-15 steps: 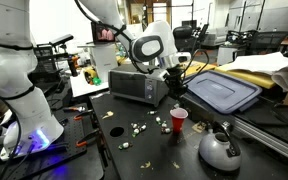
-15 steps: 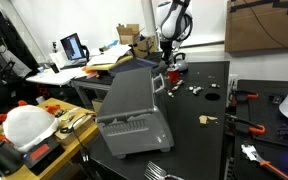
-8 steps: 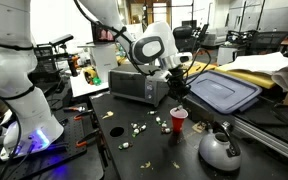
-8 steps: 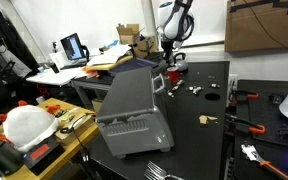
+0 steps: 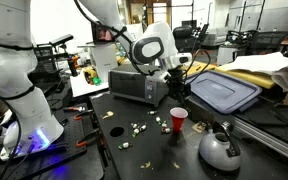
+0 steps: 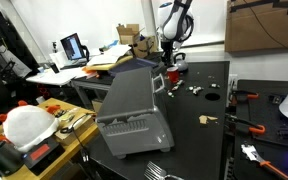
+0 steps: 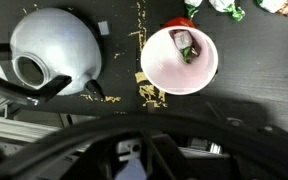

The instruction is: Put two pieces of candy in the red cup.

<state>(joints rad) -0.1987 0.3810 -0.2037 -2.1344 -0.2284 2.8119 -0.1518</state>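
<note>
Wrist view looks straight down into the red cup [image 7: 179,60], which neither exterior view can do: its white inside holds a wrapped piece of candy [image 7: 186,44] lying against the wall farthest from the gripper [image 5: 176,90]; whether a second piece lies with it cannot be told. The same view shows the grey kettle [image 7: 52,50] standing off to one side of the gripper, close to the cup but not touching it. More loose candy [image 7: 225,6] lies on the dark table [image 7: 254,110] beyond the cup, and yellowish crumbs [image 7: 149,93] lie against the cup's near side. Of the gripper itself this view gives only a dark blurred mass along its lower edge. In both exterior views the cup stands upright right under the gripper, with a clear gap between the rim and the fingers. One of them shows a scatter of candy [image 5: 136,128] on the table off to one side of the gripper, opposite the kettle. It also shows the arm [image 5: 149,48] arching down from high at the back, its wrist bent so the gripper points down at the table. The fingers are too small and dark there to judge how wide they stand, and nothing can be made out between them.
</note>
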